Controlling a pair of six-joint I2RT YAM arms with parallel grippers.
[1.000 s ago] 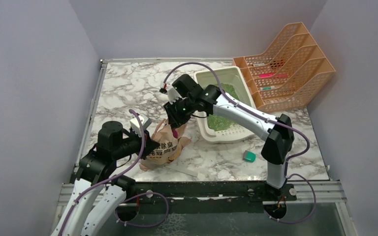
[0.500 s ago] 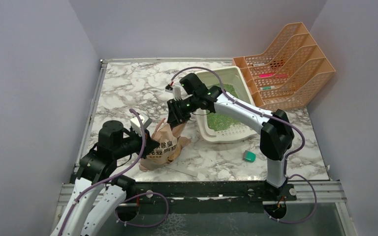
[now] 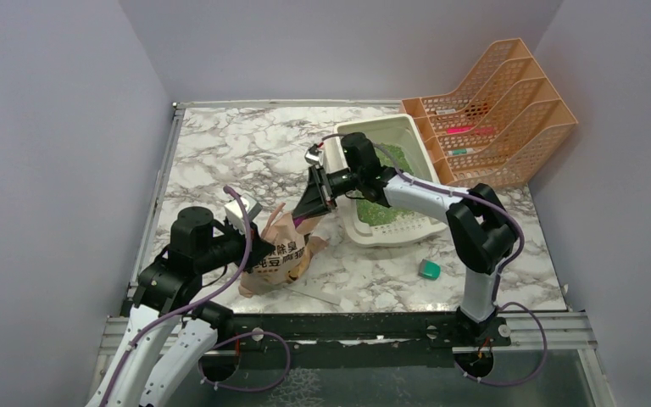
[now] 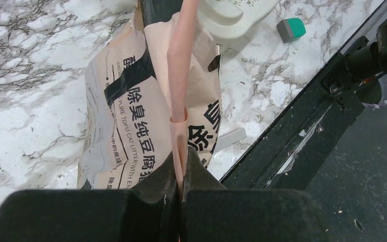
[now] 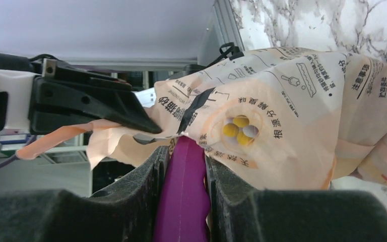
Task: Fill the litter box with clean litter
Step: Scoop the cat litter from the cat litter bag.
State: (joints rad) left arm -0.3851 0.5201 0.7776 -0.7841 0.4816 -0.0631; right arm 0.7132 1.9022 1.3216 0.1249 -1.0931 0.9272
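1. Left end effector (image 4: 181,169) is clamping the paper bag's (image 4: 126,101) handle strip (image 4: 179,75).
2. Right end effector (image 5: 184,151) is gripping the magenta scoop (image 5: 184,201) at the bag's mouth, seemingly loading it.
3. Next is needing a level carry to the nearby litter box (image 3: 381,125), clean litter (image 3: 377,212) lying inside.

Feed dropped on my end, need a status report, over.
Left gripper shut on paper bag's strip. Right gripper shut on magenta scoop at bag mouth. Litter box holds some green litter. No clutter between bag and box.
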